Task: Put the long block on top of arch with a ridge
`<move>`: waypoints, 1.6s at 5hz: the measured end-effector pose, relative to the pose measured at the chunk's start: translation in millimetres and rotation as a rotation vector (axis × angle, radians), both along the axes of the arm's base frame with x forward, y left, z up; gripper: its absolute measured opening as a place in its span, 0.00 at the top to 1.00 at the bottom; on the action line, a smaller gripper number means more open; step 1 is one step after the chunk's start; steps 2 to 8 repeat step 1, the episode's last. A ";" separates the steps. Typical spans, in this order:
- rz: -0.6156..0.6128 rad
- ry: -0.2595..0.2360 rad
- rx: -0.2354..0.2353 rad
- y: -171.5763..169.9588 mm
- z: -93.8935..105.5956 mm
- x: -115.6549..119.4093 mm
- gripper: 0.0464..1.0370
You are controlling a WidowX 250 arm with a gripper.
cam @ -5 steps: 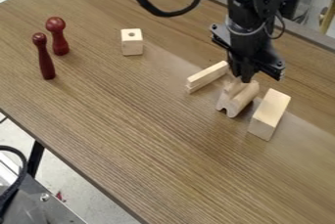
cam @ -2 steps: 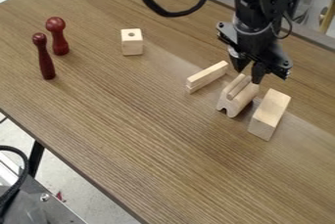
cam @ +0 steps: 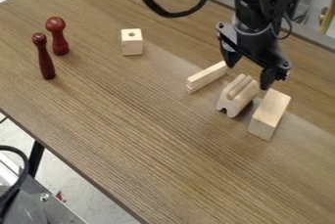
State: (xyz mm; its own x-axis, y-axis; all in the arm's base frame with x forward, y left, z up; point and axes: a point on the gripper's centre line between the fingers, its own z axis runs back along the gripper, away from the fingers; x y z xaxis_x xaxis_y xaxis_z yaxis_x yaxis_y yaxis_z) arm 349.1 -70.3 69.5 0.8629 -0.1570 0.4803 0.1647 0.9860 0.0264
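The gripper hangs just above and behind the arch block, its fingers spread wide with nothing between them. Below it the pale arch block stands on the table, its notch facing the camera. Narrow parallel wooden strips run lengthwise along its top; whether one is a separate long block resting there, I cannot tell. A thin long piece with a lower layer under it lies to the left of the arch. On the right is a thick rectangular block, close beside the arch and near the right fingertip.
A pale cube with a hole stands at the upper middle of the table. Two dark red pins, a taller-looking slim one and a round-headed one, stand at the left. A black cable loops beside the arm.
The gripper has risen slightly and shifted right from the top of the arch block, and its fingers have opened wide. The blocks look unmoved.
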 end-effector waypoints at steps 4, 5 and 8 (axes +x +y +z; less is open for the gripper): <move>0.004 -0.047 -0.013 9.5 21.6 -13.4 0.04; 0.004 -0.047 -0.013 9.5 21.6 -13.4 0.04; 0.004 -0.047 -0.013 9.5 21.6 -13.4 0.04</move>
